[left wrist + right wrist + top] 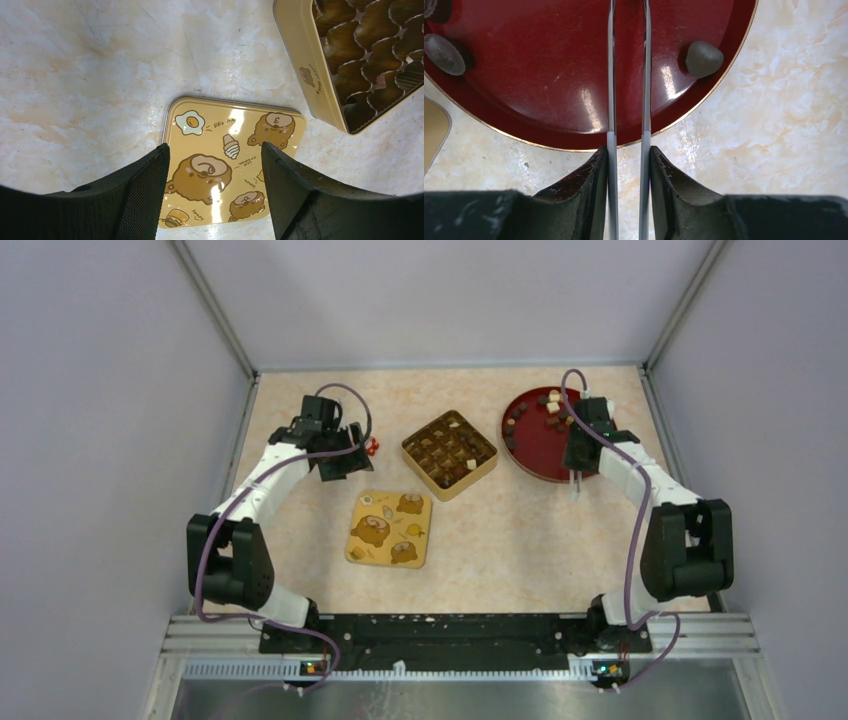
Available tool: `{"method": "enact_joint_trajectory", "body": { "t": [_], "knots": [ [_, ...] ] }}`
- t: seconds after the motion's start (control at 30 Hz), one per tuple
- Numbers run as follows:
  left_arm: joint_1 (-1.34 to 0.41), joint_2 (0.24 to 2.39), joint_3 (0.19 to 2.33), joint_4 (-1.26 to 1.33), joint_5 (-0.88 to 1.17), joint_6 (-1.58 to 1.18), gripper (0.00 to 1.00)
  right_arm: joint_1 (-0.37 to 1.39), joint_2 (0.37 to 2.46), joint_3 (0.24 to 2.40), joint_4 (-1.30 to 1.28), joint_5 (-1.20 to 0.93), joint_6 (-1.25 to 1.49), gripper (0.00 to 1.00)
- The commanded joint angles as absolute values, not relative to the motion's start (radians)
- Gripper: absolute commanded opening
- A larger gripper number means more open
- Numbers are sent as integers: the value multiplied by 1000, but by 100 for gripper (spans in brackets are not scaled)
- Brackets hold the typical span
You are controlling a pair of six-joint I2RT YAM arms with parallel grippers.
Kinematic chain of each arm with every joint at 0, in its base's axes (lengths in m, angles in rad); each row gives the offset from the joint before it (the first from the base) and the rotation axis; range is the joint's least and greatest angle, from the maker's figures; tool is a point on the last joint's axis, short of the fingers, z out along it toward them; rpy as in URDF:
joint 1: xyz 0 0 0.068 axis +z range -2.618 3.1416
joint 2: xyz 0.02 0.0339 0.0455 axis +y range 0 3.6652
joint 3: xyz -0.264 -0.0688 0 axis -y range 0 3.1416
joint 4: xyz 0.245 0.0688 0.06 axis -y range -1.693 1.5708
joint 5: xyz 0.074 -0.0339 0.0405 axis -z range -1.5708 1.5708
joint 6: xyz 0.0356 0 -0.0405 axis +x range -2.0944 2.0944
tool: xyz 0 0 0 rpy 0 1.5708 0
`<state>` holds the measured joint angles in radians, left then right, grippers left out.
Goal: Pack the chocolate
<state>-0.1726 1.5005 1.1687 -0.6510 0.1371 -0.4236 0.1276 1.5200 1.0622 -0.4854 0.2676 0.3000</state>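
Observation:
The chocolate, small dark and cream lumps, lies on a red plate (540,445) along its far rim (545,405). More lumps sit in the cells of the open yellow box (450,453). My right gripper (579,452) (627,155) is shut on metal tweezers (611,75), whose two blades reach over the bare plate (549,90) and stand apart with nothing between them. Two dark lumps (703,58) (444,53) lie beside the blades. My left gripper (335,457) (215,165) is open and empty above the yellow lid (235,145).
The square lid with brown cartoon bears (390,528) lies flat in front of the box. A small red-and-white wrapped sweet (372,447) lies right of the left gripper. The box's wall (310,80) shows at the upper right of the left wrist view. Walls enclose the table on three sides.

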Motion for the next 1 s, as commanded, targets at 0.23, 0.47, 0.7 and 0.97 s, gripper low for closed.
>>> {"method": "enact_joint_trajectory", "body": {
  "t": [0.23, 0.47, 0.7, 0.97],
  "knots": [
    [-169, 1483, 1169, -630, 135, -419, 72, 119, 1391, 1084, -465, 191, 290, 16],
    [-169, 1486, 1170, -628, 144, -418, 72, 120, 1291, 1093, -508, 115, 287, 14],
    [-169, 1486, 1165, -627, 148, -422, 72, 119, 1286, 1122, -537, 61, 275, 13],
    [-169, 1479, 1173, -626, 147, -422, 72, 120, 1258, 1158, -557, -35, 271, 12]
  ]
}}
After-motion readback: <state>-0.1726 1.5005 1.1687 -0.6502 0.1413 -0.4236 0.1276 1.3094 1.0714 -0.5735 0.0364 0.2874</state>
